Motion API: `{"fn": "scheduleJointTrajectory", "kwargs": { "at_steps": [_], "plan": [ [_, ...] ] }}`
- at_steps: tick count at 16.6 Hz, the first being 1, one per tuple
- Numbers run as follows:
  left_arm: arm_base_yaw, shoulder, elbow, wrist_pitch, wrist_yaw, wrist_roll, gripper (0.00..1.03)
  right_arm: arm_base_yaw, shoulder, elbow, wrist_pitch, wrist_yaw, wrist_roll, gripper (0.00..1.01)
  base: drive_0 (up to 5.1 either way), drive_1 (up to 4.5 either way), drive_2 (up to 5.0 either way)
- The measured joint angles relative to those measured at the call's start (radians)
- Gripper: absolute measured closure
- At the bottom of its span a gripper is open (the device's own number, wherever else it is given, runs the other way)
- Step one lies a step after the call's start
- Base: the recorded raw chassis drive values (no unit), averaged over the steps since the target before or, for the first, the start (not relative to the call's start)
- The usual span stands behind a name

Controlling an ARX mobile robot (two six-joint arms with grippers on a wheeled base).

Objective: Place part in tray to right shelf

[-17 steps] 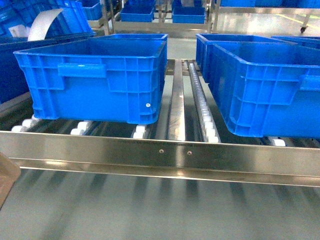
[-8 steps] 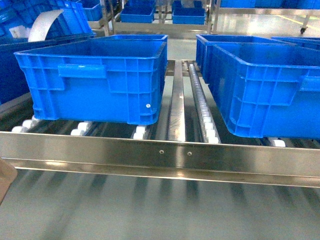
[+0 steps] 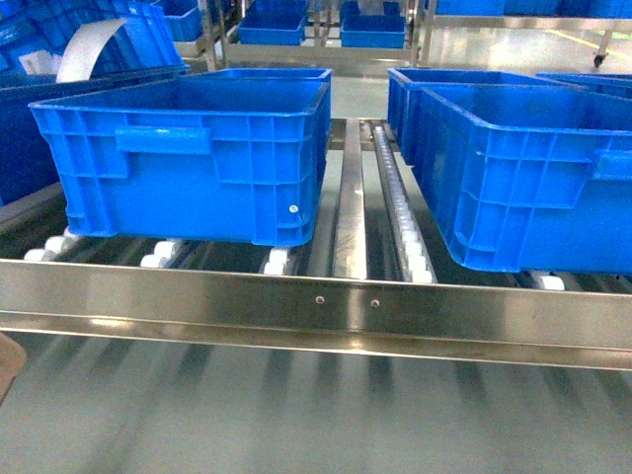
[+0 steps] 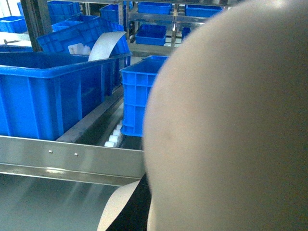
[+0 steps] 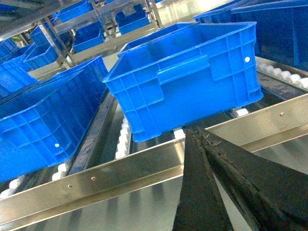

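While the part shows in no view, its place cannot be told.
Tray: pale beige surface [image 4: 231, 120] covers the right half of the left wrist view; only a corner [image 3: 6, 357] shows at the head view's left edge.
Right shelf: steel front rail [image 3: 326, 296], rollers, blue crates [image 3: 197, 158].
Left gripper: hidden, fingers untellable.
Right gripper [image 5: 202, 144]: dark fingers pressed together, cut off below.

Curled white sheet [image 3: 87, 47] in far crate [image 3: 109, 39]
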Motion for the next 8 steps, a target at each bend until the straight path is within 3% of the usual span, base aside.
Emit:
{"fn": "scheduleJointTrajectory", "kwargs": {
  "at_steps": [8],
  "plan": [
    [0.0,0.0,0.0,-0.008,0.0,0.0,0.88,0.0,0.0,0.0,0.0,0.0,0.0,0.99,0.0,0.0,0.0]
  ]
}}
